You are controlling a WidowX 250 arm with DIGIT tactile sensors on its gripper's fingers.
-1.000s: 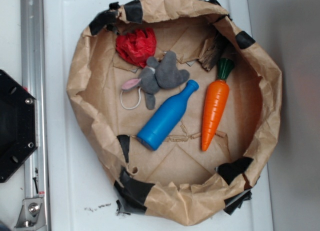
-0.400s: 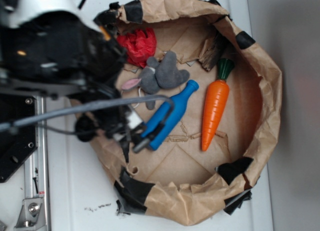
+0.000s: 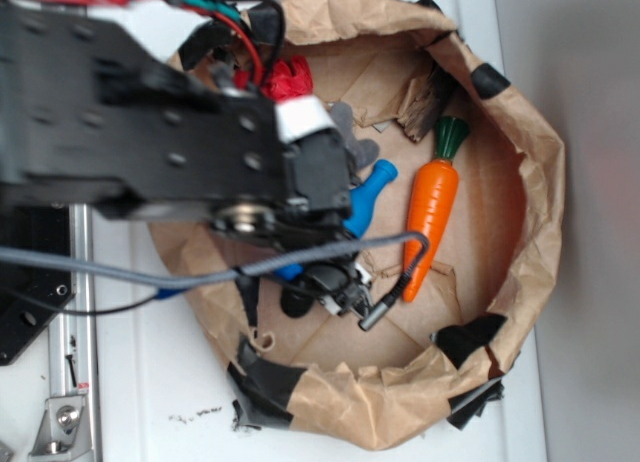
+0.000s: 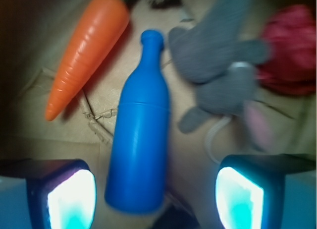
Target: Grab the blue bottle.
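A: Inside the paper basket (image 3: 530, 192) on the white desk (image 3: 130, 382), where does the bottle (image 4: 138, 135) lie?

B: Flat on the brown paper floor, near the middle. In the wrist view its neck points away from the camera and its wide base sits low in the frame, between the two fingers (image 4: 69, 194).

A: And the pincer (image 4: 156, 199), is it clenched?

B: No, it is released. The jaws stand wide apart, one on each side of the bottle's base, and neither touches the plastic.

A: What can be made out from the exterior view?

B: Less. The black arm (image 3: 150, 132) covers most of the bottle there; only the blue neck and lip (image 3: 370, 187) stick out past it. A grey cable (image 3: 300, 262) loops across the basket below the arm.

A: What lies around the bottle?

B: The carrot (image 4: 86, 53) is on one side, close beside it but apart, its tip slanting away from the bottle's body. On the other side a grey plush mouse (image 4: 218, 70) lies just beside the neck, with a pale tail loop. Beyond the mouse sits a red ball (image 4: 292, 50), blurred in the wrist view.

A: Is the bottle lifted at all?

B: No, it rests on the paper.
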